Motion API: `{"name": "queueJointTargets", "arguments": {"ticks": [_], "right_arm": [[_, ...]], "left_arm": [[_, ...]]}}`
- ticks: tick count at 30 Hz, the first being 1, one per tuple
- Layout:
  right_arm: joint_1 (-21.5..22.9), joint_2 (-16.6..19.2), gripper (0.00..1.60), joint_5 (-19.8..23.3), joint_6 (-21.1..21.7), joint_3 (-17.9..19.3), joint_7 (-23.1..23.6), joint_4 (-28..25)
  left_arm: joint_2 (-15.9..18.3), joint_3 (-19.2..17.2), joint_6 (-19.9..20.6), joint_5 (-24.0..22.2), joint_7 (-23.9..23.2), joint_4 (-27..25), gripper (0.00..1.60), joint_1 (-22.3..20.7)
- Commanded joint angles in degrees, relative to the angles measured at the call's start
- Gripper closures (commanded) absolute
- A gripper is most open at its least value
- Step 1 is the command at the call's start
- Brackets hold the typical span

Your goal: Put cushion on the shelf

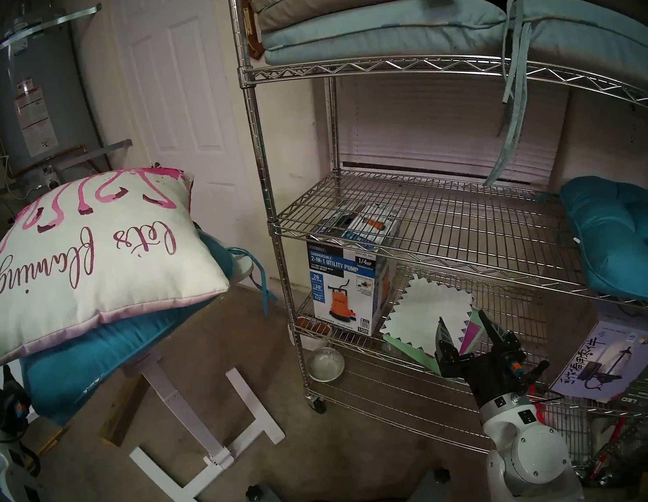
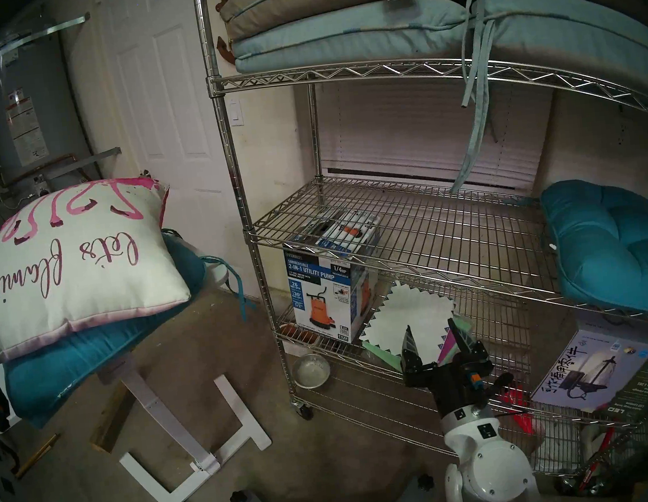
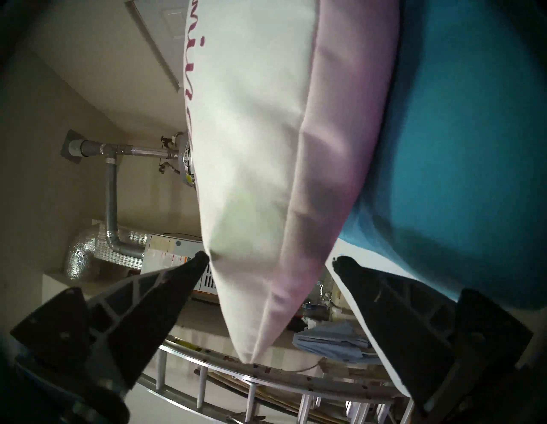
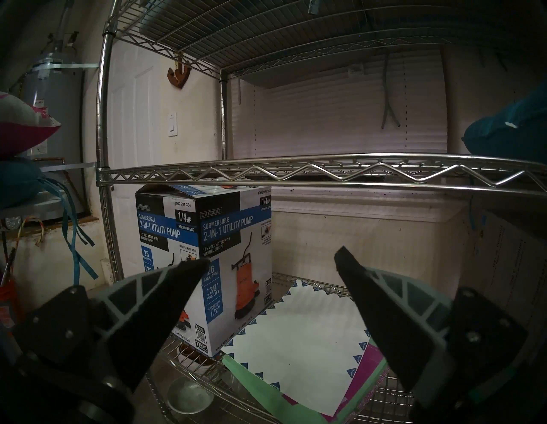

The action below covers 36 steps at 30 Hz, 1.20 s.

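The cushion is a plump white pillow with magenta lettering and pink flamingo print. It lies on a teal seat cushion on the small white table at the left. In the left wrist view its near corner pokes between the wide-open fingers of my left gripper, which are not pressing on it. The shelf is a chrome wire rack to the right. My right gripper hangs open and empty in front of the second tier from the bottom, below the middle tier's front rail.
The middle tier holds a teal tufted cushion at its right end. Flat tan and pale-blue pads fill the top tier. A pump box, papers and an LED box sit on the second tier from the bottom. A metal bowl lies on the lowest tier.
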Motion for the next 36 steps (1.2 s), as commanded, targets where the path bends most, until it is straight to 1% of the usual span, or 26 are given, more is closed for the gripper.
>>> {"name": "queueJointTargets", "arguments": {"ticks": [1, 3, 7, 13, 20, 21, 36], "right_arm": [[0.1, 0.0, 0.00, 0.0, -0.2, 0.0, 0.0, -1.5], [0.1, 0.0, 0.00, 0.0, -0.2, 0.0, 0.0, -1.5], [0.1, 0.0, 0.00, 0.0, -0.2, 0.0, 0.0, -1.5], [0.1, 0.0, 0.00, 0.0, -0.2, 0.0, 0.0, -1.5], [0.1, 0.0, 0.00, 0.0, -0.2, 0.0, 0.0, -1.5], [0.1, 0.0, 0.00, 0.0, -0.2, 0.0, 0.0, -1.5], [0.1, 0.0, 0.00, 0.0, -0.2, 0.0, 0.0, -1.5]], "left_arm": [[2.5, -1.6, 1.0, 1.6, -0.3, -0.2, 0.00, -1.3], [2.7, -1.7, 1.0, 1.7, -0.4, 0.1, 0.00, -1.6], [4.4, -1.9, 1.0, 2.0, -1.0, 2.2, 0.00, -3.6], [6.1, 0.2, 1.0, 3.2, -1.0, 5.2, 0.00, -5.9], [7.9, 2.4, 0.3, 3.8, -0.5, 6.7, 0.00, -8.0], [8.0, 3.2, 0.3, 3.5, -0.5, 6.5, 0.00, -8.9], [7.9, 3.7, 0.3, 3.7, -1.0, 6.4, 0.00, -10.0]]}}
